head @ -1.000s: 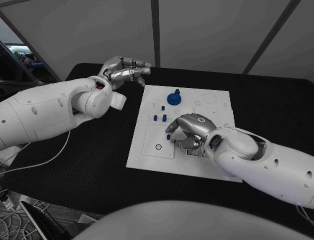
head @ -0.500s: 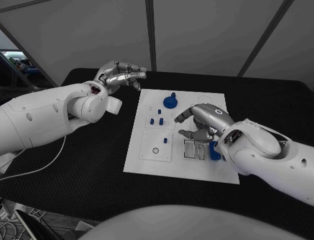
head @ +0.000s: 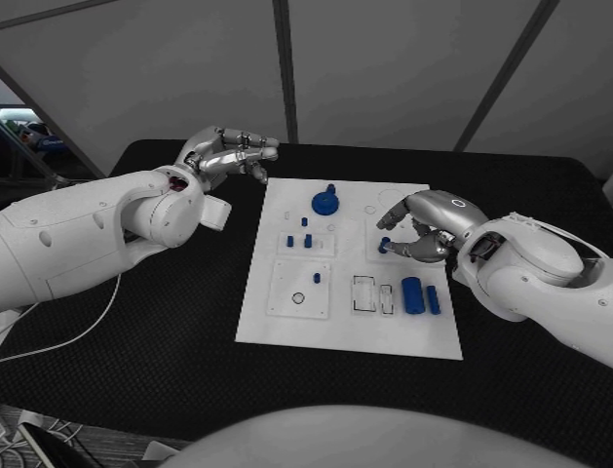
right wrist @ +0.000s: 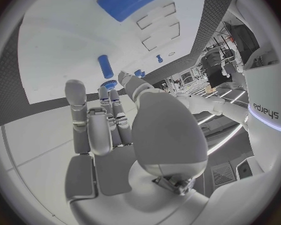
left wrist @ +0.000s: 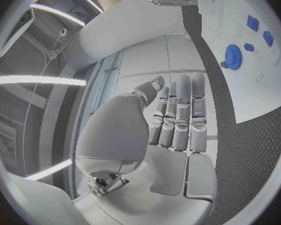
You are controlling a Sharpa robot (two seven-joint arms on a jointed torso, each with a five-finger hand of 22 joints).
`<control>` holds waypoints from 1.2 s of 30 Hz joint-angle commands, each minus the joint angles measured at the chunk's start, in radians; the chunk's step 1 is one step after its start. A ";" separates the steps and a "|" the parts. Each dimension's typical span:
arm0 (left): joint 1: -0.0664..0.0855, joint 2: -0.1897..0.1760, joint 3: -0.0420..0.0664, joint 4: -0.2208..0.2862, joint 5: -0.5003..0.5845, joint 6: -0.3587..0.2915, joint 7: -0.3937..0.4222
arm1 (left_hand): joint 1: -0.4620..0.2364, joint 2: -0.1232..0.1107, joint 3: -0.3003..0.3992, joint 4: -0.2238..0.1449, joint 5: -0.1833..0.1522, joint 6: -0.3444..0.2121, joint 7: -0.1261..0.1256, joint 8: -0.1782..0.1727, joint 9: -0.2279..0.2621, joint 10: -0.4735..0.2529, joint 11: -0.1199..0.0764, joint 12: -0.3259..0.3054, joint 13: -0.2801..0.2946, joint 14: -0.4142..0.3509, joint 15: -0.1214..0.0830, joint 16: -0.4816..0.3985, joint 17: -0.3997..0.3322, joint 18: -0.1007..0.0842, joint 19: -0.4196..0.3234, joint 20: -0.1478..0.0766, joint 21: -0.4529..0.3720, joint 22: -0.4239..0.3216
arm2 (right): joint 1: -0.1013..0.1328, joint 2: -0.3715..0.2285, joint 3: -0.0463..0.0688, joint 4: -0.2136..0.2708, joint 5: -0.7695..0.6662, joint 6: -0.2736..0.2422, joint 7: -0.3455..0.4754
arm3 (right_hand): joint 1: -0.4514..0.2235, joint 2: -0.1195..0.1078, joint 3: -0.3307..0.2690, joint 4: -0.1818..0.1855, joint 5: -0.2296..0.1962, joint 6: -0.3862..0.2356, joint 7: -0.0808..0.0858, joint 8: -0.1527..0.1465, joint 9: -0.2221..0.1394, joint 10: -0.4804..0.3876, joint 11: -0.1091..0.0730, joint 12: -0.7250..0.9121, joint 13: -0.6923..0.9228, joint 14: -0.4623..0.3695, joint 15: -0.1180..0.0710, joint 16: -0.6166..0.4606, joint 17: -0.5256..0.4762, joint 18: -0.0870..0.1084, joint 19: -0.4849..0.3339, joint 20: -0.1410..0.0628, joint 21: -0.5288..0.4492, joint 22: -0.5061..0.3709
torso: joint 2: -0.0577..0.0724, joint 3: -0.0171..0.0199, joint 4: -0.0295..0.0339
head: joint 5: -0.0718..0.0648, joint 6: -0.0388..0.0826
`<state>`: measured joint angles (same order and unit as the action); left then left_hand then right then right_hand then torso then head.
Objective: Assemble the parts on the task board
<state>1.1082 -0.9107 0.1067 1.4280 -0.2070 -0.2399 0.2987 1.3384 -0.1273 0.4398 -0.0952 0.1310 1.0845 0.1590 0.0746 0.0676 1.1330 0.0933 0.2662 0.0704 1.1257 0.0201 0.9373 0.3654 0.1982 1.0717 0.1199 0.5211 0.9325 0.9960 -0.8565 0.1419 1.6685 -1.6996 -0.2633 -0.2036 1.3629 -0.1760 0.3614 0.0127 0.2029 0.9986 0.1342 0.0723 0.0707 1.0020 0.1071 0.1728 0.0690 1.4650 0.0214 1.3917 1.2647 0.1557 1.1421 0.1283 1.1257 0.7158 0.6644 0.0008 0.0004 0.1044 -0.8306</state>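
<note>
Progress check on the board (head: 271, 327): assembly is looking partway done. Two long blue bars (head: 420, 295) are lying side by side near the board's right edge, next to two outlined rectangular slots (head: 373, 295) that are showing white, so I judge those slots unfilled. A blue gear (head: 325, 203) is sitting at the far end of the board, with what looks like a small blue post standing just behind it. Three small blue pegs (head: 300, 239) are standing in a cluster left of centre. A ring outline (head: 298, 298) on the near-left panel is sitting with no part in it.

Right hand (head: 421, 234) is hovering over the right-centre of the board, fingers curled inward. A small blue piece (head: 385, 247) is showing at its fingertips; I cannot tell whether it is pinched there or standing on the board beneath them. The right wrist view is not settling this either: a blue peg is sitting just beyond the fingers, contact unclear.

Left hand (head: 230, 151) is resting off the board, beside its far-left corner, fingers straight and together, holding nothing.

Remaining, as judged: seating the bars in the slots, filling the ring hole, and placing whatever the right hand is working on.
</note>
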 commanded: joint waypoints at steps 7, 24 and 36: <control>0.001 0.000 0.001 0.002 0.003 0.013 -0.001 | 0.003 0.010 -0.001 0.002 -0.003 -0.001 0.005 -0.004 -0.002 -0.005 0.002 0.006 -0.002 -0.007 0.000 -0.004 -0.001 -0.017 -0.004 0.000 -0.006 -0.001 | 0.002 0.015 0.001 -0.029 -0.036 0.089 -0.021 | 0.004 0.001 -0.008 0.001 -0.007 0.005 -0.010 0.000 0.001 0.002 -0.001 0.013 0.001 0.039 -0.001 -0.003 -0.003 -0.001 0.009 -0.004 -0.003 0.003 | 0.000 0.0005 -0.0006 | -0.002 -0.001; 0.001 0.001 0.001 0.000 0.003 0.015 -0.002 | 0.004 0.011 -0.002 0.002 -0.003 -0.001 0.005 -0.004 -0.002 -0.005 0.002 0.006 -0.002 -0.006 0.000 -0.004 -0.002 -0.016 -0.004 0.000 -0.007 -0.001 | 0.002 0.050 0.001 -0.077 -0.037 0.093 -0.020 | 0.027 0.042 0.029 0.005 -0.010 0.061 0.003 0.018 0.008 0.104 -0.028 0.062 0.005 0.043 -0.023 0.003 0.006 -0.008 0.042 -0.021 0.024 0.047 | 0.001 0.0011 -0.0003 | 0.000 -0.006; 0.001 0.003 0.001 -0.002 0.003 0.018 -0.004 | 0.004 0.011 -0.002 0.002 -0.003 -0.001 0.005 -0.004 -0.002 -0.005 0.002 0.006 -0.002 -0.006 0.000 -0.004 -0.002 -0.016 -0.004 0.000 -0.007 -0.001 | 0.002 0.062 0.001 -0.073 -0.037 0.105 -0.015 | 0.035 0.048 0.049 -0.001 -0.014 0.100 -0.001 0.031 0.012 0.150 -0.038 0.059 0.005 0.047 -0.031 0.009 0.014 -0.012 0.053 -0.032 0.036 0.064 | 0.001 0.0014 0.0004 | 0.000 -0.011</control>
<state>1.1083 -0.9090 0.1068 1.4259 -0.2069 -0.2335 0.2937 1.3424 -0.1234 0.4398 -0.0952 0.1310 1.0845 0.1590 0.0746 0.0676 1.1330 0.0933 0.2662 0.0703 1.1257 0.0201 0.9373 0.3646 0.1983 1.0717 0.1199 0.5211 0.9325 0.9967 -0.7964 0.1430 1.5919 -1.7308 -0.1710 -0.2221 1.3975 -0.1337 0.4065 0.0124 0.1946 1.0935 0.1327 0.1006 0.0816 1.1454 0.0715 0.2319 0.0744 1.4649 -0.0039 1.3994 1.2781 0.1555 1.1886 0.0964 1.1568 0.7788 0.6653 0.0019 0.0001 0.1037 -0.8411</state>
